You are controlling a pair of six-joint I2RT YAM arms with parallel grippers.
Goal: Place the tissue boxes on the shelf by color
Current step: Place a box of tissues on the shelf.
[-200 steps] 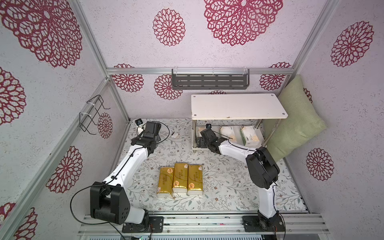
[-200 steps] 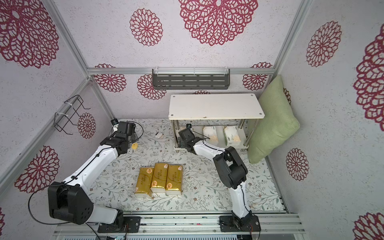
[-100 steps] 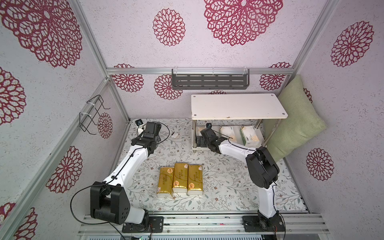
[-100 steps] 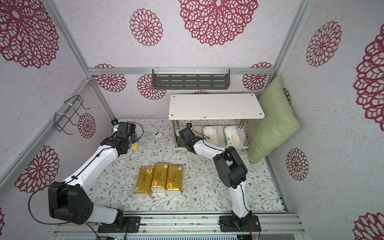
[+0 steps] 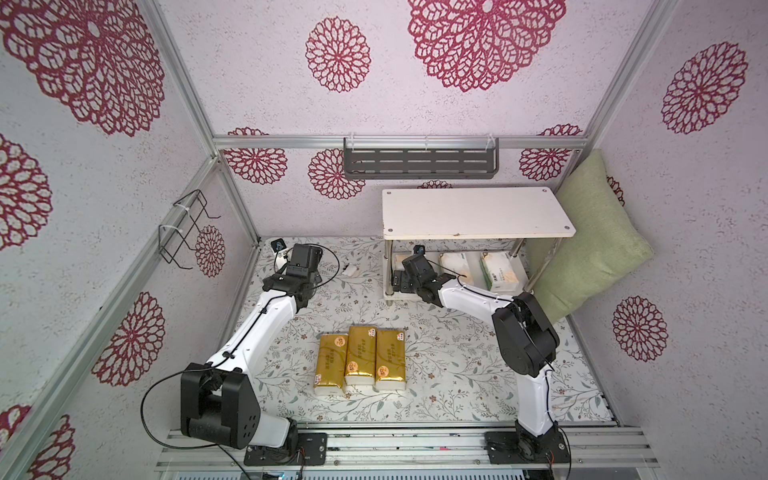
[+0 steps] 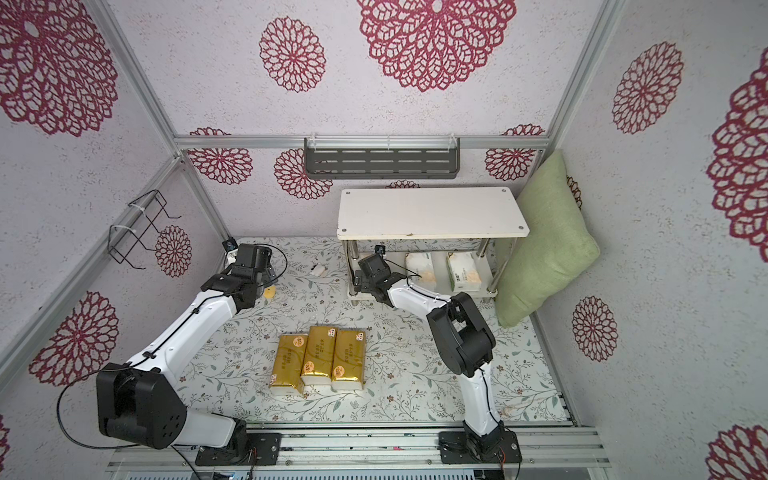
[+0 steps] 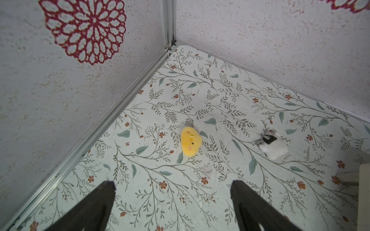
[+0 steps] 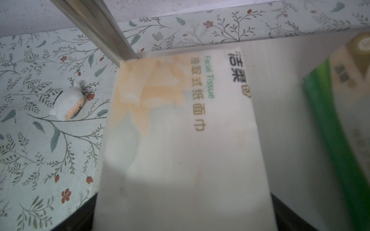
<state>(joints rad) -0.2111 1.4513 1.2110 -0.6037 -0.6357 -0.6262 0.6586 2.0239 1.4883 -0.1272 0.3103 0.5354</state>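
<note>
White pack [image 8: 180, 140] on shelf [image 5: 478, 212] lower board; right end effector [image 8: 184, 202] stays astride, release unclear; left end effector [image 7: 172, 183] spread, empty; gold packs [image 5: 360, 359] next.

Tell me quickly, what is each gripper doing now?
Left gripper: open, empty.
Right gripper: jaws around the white tissue pack; grip or release cannot be told.

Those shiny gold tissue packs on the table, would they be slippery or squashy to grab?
Probably slippery: the gold packs have glossy wrap. Likely squashy and light; their white ends look soft. Unlikely to roll: they lie flat.
</note>
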